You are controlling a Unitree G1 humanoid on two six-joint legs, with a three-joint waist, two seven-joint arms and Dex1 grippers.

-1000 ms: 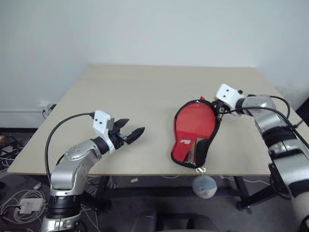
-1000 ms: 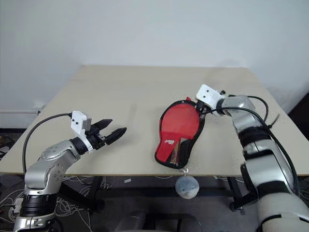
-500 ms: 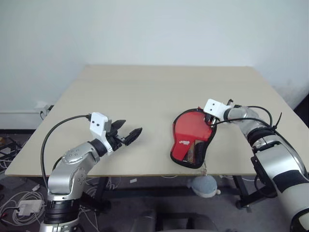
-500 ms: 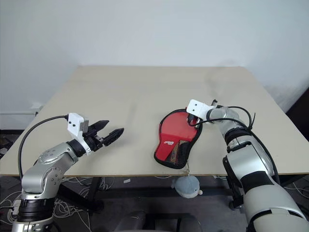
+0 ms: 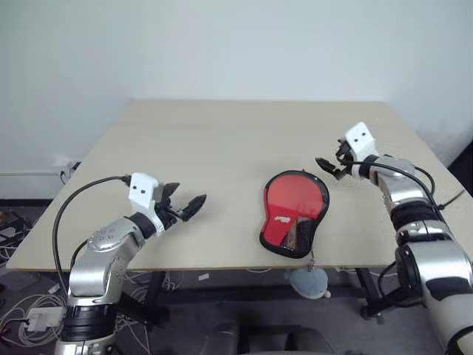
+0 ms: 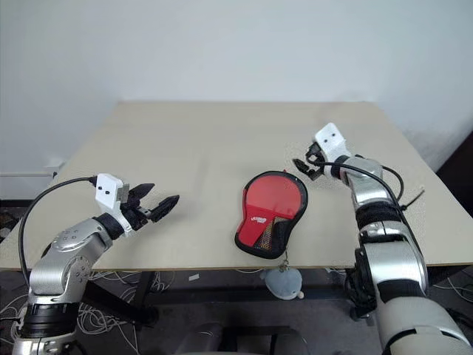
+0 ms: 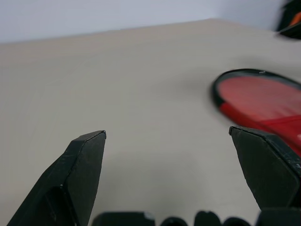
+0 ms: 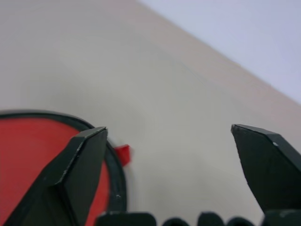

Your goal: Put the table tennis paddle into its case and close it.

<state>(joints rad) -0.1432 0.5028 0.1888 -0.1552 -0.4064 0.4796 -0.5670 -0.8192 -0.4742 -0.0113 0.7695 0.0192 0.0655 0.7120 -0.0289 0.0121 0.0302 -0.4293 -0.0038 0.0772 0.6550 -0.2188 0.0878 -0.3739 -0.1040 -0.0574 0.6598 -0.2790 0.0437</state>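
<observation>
Right gripper [image 5: 329, 167]: fingers spread wide, grasping nothing, hovering above the table [image 5: 222, 140] just beyond the case's far right edge.
Left gripper [image 5: 188, 205]: also spread and empty, poised over the table's near left part, well apart from the case.
Paddle [image 5: 293, 207]: lies inside the black-rimmed case [image 5: 319, 214], red face up, handle toward the near table edge.
Case state: it looks flat and the red surface shows; whether that is the paddle face or the cover laid over it I cannot tell for sure.
Charm: a small pale soft lump [image 5: 309, 279] hangs off the near edge from the zipper pull.
Step in hand: paddle stowed; closing remains.
Next move: find the zipper pull near the handle end, pinch it, and run it round the rim while the other gripper steadies the case.
</observation>
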